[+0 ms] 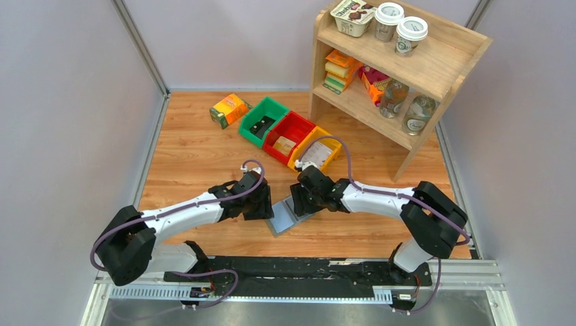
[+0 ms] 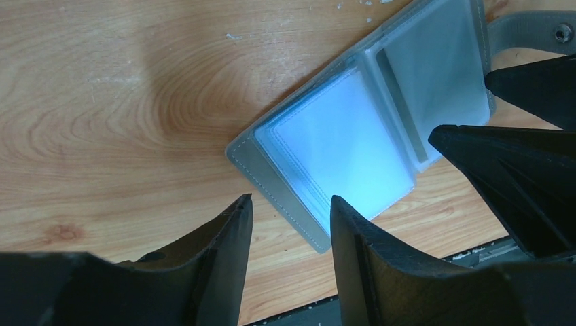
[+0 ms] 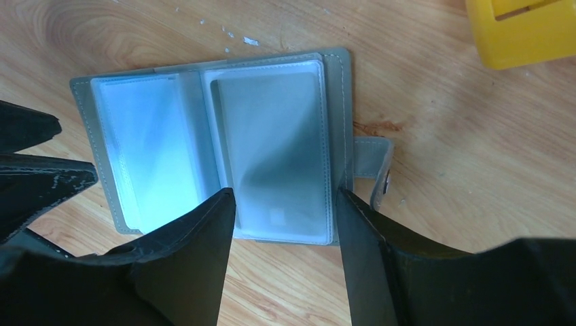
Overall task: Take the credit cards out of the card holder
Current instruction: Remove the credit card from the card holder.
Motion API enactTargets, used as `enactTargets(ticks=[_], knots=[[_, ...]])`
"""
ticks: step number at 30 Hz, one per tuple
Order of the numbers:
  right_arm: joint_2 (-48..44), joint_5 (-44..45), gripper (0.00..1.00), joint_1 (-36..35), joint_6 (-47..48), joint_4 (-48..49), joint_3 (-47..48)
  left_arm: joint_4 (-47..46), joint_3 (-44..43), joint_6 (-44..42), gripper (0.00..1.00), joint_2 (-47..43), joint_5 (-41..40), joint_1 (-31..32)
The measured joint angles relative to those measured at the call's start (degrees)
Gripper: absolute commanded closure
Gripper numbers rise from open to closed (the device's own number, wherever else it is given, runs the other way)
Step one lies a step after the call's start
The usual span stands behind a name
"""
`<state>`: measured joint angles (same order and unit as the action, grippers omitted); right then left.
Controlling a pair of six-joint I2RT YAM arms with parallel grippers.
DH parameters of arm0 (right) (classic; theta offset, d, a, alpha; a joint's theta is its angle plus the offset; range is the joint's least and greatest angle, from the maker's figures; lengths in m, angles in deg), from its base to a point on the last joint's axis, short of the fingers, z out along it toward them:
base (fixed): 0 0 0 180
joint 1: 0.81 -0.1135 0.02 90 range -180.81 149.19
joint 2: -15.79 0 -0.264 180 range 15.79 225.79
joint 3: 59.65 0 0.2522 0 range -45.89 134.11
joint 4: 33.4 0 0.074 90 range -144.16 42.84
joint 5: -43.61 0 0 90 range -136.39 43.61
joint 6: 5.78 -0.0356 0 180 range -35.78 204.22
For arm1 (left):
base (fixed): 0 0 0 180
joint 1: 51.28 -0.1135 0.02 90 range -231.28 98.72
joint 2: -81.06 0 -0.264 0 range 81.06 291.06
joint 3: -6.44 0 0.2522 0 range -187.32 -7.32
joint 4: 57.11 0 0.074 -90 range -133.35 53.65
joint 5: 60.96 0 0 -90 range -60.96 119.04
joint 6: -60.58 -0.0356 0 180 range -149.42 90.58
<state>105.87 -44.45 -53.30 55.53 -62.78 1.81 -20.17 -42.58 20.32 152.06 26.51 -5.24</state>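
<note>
small grey bifold card holder [image 1: 289,216] lies open on the wooden table [image 1: 190,149], lower centre. left gripper [image 2: 291,204] and right gripper [image 3: 285,197] hover over it, jaws apart, grasping nothing. clear plastic covers its right pocket.

Card holder [image 1: 282,221] lies opened flat on table [image 1: 190,156], near the front edge, between left gripper [image 1: 263,207] and right gripper [image 1: 303,200]. Behind it stands a row of bins [image 1: 303,120], with carton [image 1: 229,110] left of the row and shelf unit [image 1: 448,54] at back right.
</note>
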Motion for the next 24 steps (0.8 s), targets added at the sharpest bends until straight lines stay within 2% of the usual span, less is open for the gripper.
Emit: enactTargets(ticks=[15, 24], knots=[[-0.31, -6.38, 0.62, 0.00, 0.07, 0.72, 0.66, -3.67, 0.72, 0.57, 0.53, 3.19, 1.88, 0.00], [-5.66, -12.98, 0.68, 0.00, -0.02, 5.57, 0.55, -5.09, 0.76, 0.98, 0.54, 3.82, 2.78, 0.00]])
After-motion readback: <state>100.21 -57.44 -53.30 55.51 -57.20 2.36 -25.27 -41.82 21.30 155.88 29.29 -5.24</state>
